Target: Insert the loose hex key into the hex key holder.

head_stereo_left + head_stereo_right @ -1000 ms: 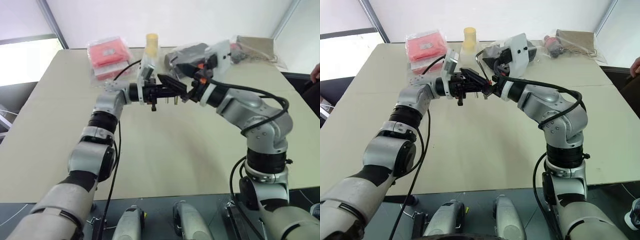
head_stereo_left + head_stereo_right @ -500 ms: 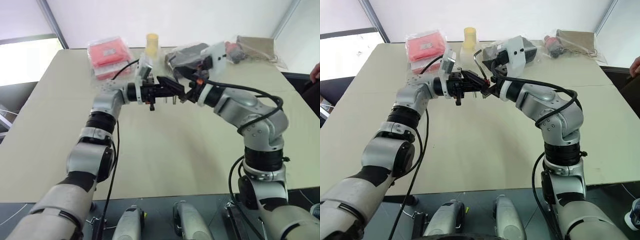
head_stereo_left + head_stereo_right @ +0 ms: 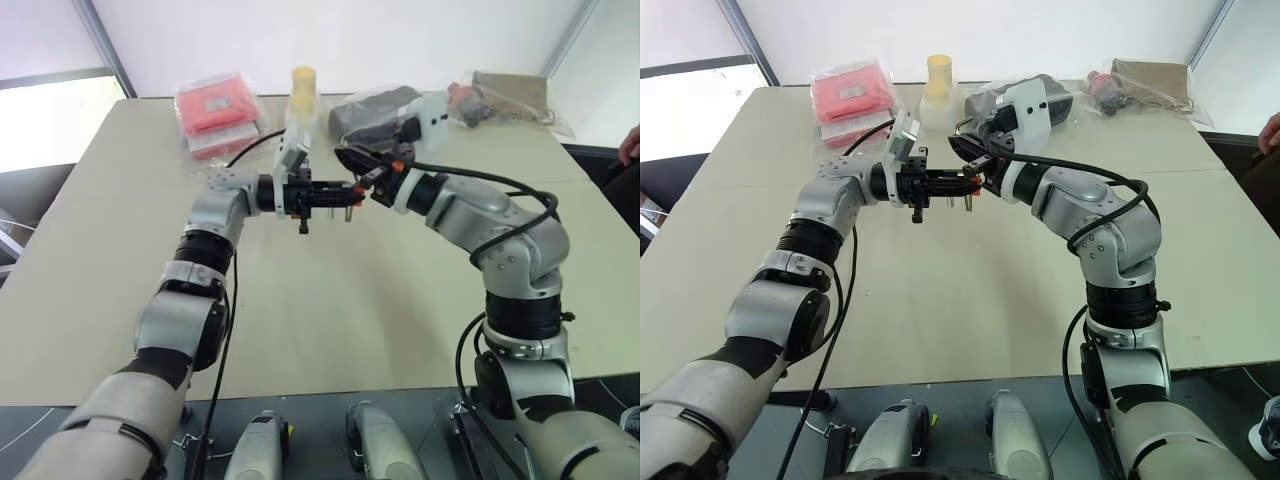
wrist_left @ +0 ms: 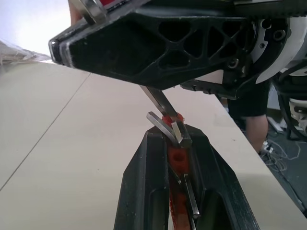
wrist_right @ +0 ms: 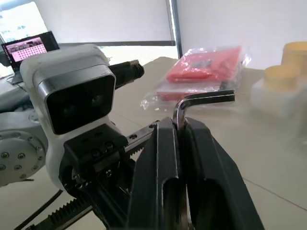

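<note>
Grippers, two, meet above beige table (image 3: 330,300): my left gripper (image 3: 345,190) clamps one orange hex key holder (image 4: 176,158); my right gripper (image 5: 178,125) pinches one loose hex key (image 5: 201,99). White wall behind.

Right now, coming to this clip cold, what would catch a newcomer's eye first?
The two arms meeting above the middle of the beige table: the left gripper is shut on the orange hex key holder, and the right gripper is shut on the loose hex key, close beside it. Next, the red packages at the table's far left.
</note>
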You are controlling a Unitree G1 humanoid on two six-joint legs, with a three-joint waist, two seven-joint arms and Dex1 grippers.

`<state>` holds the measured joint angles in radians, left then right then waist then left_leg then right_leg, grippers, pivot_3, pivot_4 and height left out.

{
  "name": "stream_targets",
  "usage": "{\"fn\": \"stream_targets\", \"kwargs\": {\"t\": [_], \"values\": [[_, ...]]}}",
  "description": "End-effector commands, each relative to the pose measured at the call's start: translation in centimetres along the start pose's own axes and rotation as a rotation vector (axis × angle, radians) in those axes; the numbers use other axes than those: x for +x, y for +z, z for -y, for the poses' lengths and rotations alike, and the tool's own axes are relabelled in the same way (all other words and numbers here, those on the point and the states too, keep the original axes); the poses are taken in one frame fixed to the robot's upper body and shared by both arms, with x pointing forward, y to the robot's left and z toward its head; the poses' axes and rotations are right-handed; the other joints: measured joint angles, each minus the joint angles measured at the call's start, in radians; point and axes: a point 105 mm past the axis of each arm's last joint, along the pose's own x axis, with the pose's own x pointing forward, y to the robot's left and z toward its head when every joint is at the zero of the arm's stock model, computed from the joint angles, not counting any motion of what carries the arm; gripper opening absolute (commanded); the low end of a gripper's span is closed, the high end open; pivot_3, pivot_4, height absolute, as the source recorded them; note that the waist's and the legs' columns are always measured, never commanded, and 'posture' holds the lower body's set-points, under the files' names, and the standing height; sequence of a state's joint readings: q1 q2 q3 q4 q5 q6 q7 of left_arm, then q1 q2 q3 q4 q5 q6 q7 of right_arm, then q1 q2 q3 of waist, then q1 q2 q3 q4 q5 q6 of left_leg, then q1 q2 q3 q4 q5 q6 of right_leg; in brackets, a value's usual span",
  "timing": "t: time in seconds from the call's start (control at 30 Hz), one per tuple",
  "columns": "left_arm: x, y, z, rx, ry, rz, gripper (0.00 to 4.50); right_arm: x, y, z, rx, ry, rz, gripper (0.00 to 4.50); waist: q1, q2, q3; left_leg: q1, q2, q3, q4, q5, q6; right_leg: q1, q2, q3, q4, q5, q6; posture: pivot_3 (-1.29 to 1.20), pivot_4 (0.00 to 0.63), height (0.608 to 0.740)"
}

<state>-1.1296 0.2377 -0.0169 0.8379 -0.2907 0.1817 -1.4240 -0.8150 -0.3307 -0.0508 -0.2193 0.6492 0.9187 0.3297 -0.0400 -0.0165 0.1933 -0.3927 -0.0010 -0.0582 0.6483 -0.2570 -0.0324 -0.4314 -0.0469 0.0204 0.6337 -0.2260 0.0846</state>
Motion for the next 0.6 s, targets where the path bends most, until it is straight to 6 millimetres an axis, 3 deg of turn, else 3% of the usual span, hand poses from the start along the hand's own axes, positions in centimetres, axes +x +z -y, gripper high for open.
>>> {"fn": "stream_targets", "kwargs": {"t": [0.03, 0.27, 0.6], "values": [[0.1, 1.3, 0.0, 0.053, 0.001, 0.025, 0.0, 0.0, 2.1, -1.0, -0.026, 0.03, 0.069, 0.02, 0.0, 0.0, 0.0, 0.0, 0.0, 0.0, 0.0, 0.0, 0.0, 0.0, 0.0, 0.0, 0.0, 0.0, 0.0, 0.0, 0.15, 0.74], [-0.1, 3.0, -0.3, 0.021, 0.026, 0.11, 0.0, -0.6, 3.3, 0.3, 0.021, -0.053, 0.147, 0.02, 0.0, 0.0, 0.0, 0.0, 0.0, 0.0, 0.0, 0.0, 0.0, 0.0, 0.0, 0.0, 0.0, 0.0, 0.0, 0.0, 0.15, 0.74], [-0.1, 3.5, -0.1, 0.01, 0.015, 0.13, 0.0, -0.9, 4.1, 1.1, 0.053, -0.108, 0.207, 0.02, -0.001, 0.0, 0.0, 0.0, 0.0, 0.0, 0.0, 0.0, 0.0, 0.0, 0.0, 0.0, 0.0, 0.0, 0.0, 0.0, 0.15, 0.74]]}}
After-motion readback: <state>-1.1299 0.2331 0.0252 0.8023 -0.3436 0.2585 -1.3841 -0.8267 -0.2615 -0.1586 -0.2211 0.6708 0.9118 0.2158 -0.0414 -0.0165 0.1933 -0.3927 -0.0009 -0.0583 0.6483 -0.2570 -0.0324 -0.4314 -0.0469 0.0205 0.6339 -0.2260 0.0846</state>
